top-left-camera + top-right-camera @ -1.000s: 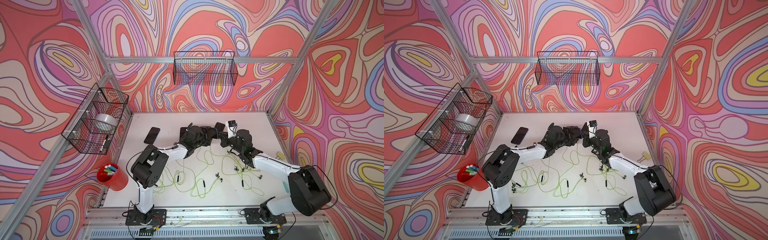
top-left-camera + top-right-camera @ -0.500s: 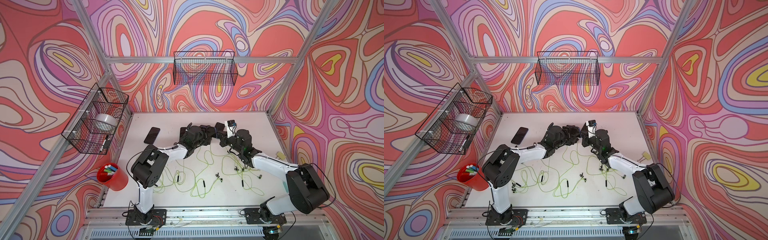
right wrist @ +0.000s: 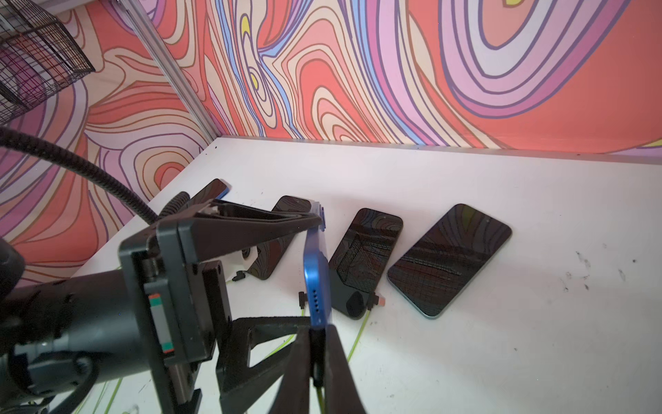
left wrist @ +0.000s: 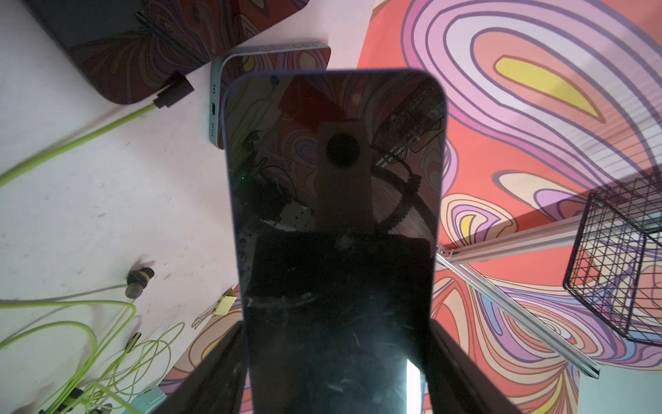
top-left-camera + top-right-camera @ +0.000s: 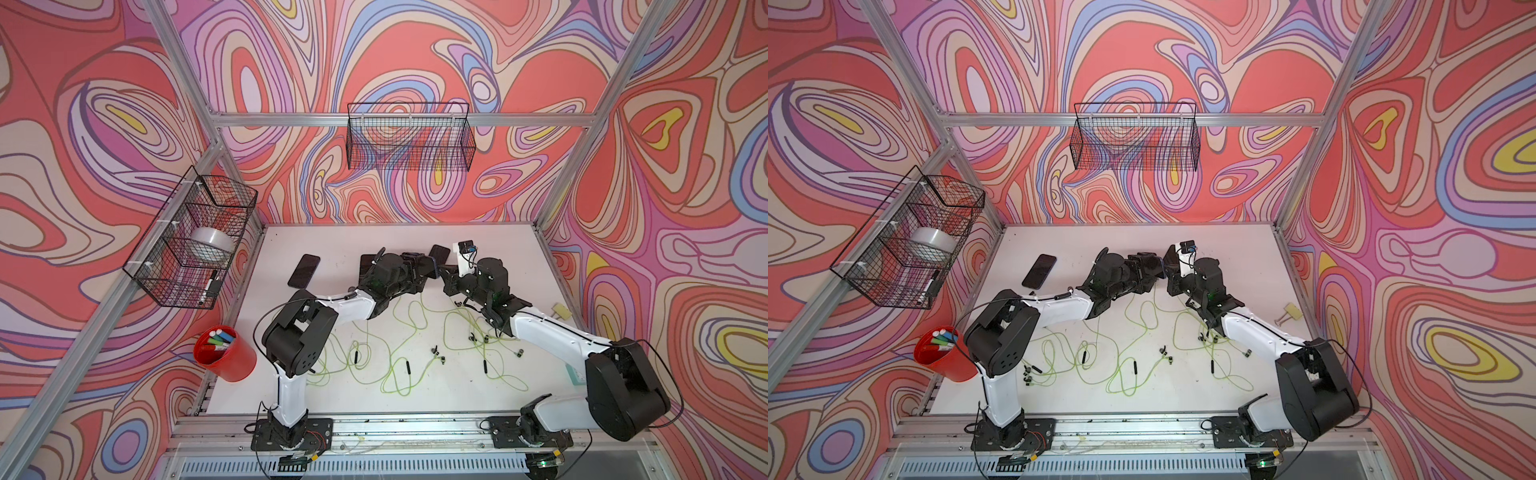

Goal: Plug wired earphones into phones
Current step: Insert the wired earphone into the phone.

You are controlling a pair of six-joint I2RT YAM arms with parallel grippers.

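Lower centre of both top views: yellow-green earphone cables (image 5: 399, 374) (image 5: 1125, 376) lie in loose loops on the white tabletop (image 5: 498, 399).

Left arm (image 5: 332, 307) and right arm (image 5: 552, 332) rise from bases at the bottom edge. Their forearms slant inward and the wrists meet nearly nose to nose at mid-frame.

Right wrist view, bottom centre: right fingers (image 3: 340, 376) are clenched on a dark plug (image 3: 316, 355), with green cable trailing below. The plug tip sits at the port end of the blue phone (image 3: 315, 272); cannot tell if it is seated.

Left fingers (image 3: 250, 224) grasp the blue phone across its width, clear of the tabletop. It is seen edge-on, port end toward the plug. In the left wrist view its long axis runs up the frame, screen to the lens.

Beyond it, three phones (image 3: 447, 258) lie flat in a row, screens up, long axes roughly parallel. A fifth phone (image 5: 304, 271) lies alone at left of centre, well apart.
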